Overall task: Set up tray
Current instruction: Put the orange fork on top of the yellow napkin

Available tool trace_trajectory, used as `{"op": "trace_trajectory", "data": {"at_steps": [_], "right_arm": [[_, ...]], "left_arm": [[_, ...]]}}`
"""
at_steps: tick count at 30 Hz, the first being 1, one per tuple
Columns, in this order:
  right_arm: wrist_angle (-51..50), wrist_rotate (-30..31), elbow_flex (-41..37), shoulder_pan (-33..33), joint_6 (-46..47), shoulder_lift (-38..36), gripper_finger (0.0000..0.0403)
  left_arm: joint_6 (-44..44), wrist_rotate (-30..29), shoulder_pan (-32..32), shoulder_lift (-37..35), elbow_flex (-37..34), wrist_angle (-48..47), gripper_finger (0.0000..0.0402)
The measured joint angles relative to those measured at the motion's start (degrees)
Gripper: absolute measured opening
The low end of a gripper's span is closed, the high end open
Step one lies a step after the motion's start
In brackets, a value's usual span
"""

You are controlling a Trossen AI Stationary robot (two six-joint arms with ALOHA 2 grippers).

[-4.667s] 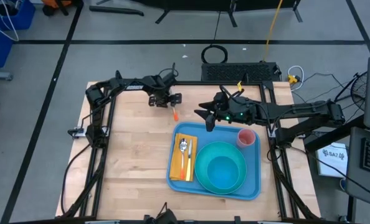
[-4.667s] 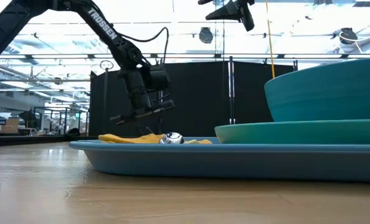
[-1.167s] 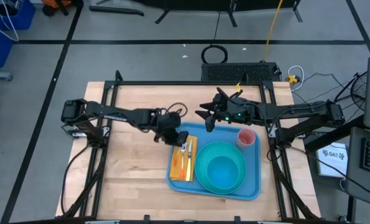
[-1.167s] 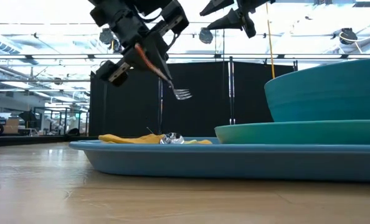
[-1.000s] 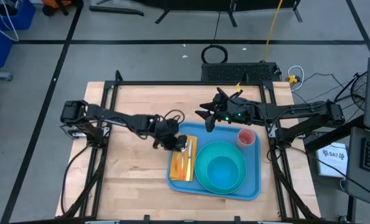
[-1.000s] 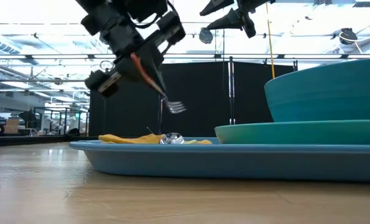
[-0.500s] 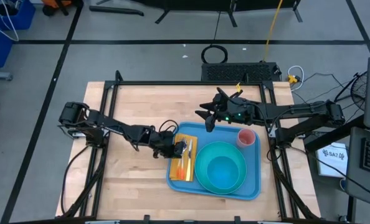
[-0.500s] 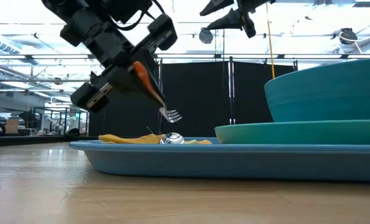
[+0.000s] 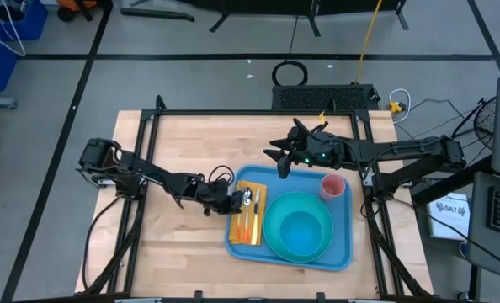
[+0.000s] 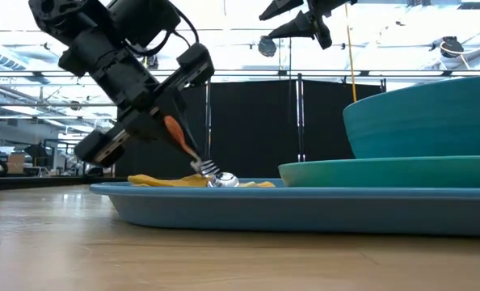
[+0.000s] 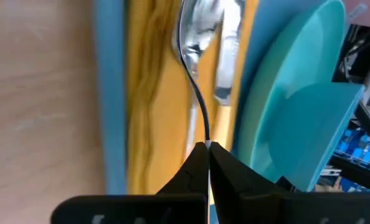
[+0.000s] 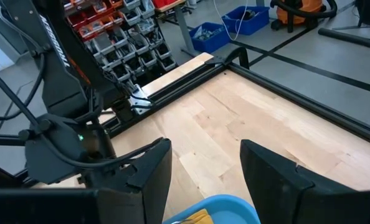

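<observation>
So we're looking at the tray, a big flat blue plastic one with rounded corners and a raised rim, sitting on the right half of the wooden table. On it there's a round teal plate carrying a matching bowl, a pink cup at the far right corner, and a yellow napkin along the left side with a shiny metal spoon and a yellow-handled knife lying on it.

Our left gripper is just over the tray's left edge, clamped on an orange-handled fork angled down, tines right by the spoon, probably to lay it alongside the other cutlery.

The right gripper hovers above the tray's far edge, fingers spread, just waiting.
</observation>
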Motion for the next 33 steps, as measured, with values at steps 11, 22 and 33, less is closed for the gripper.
{"op": "trace_trajectory", "data": {"at_steps": [11,22,33], "right_arm": [[0.2,0.0,0.0,0.0,0.0,0.0,0.0180],[0.4,0.1,0.0,0.0,0.0,0.0,0.0180],[0.4,0.2,0.0,-0.7,0.6,0.0,0.0180]], "left_arm": [[0.2,0.6,1.2,0.0,-3.7,2.5,0.0000],[4.2,2.8,2.0,0.0,-3.7,3.2,0.0000],[4.9,1.8,2.1,0.7,-3.7,6.2,0.0000]]}}
